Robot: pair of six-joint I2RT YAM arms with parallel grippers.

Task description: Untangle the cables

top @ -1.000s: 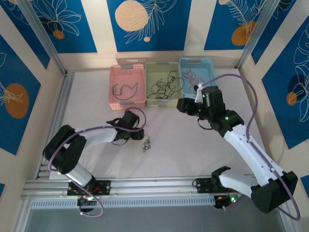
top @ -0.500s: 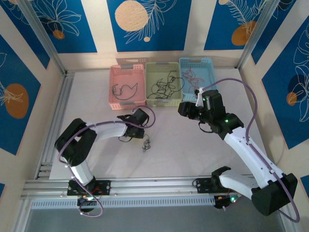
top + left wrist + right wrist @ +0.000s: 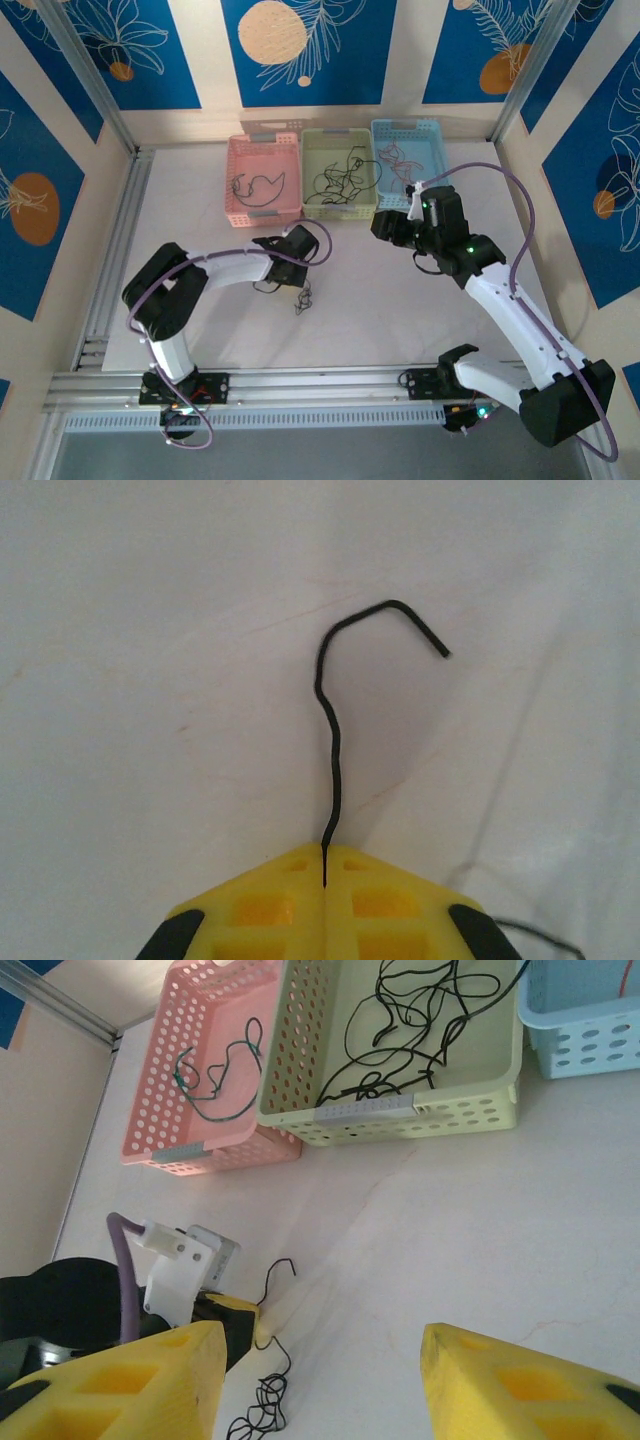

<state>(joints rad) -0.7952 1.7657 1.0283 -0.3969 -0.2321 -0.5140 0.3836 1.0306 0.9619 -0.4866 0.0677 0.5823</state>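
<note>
A small black clump of cables lies on the white table, also seen as cables at the bottom of the right wrist view. My left gripper sits low just behind the clump. The left gripper is shut on one thin black strand, which sticks out past the yellow fingertips and ends in a hook. That strand trails back down to the clump. My right gripper hovers in front of the baskets; the right gripper is open with nothing between its fingers.
Three baskets stand in a row at the back: a pink basket with a dark wire, a green basket with several black wires, and a blue basket with a reddish wire. Aluminium rails edge the table on the left and front.
The left arm has reached right toward the table's middle and its gripper has shut on the black strand. The right gripper has barely shifted.
</note>
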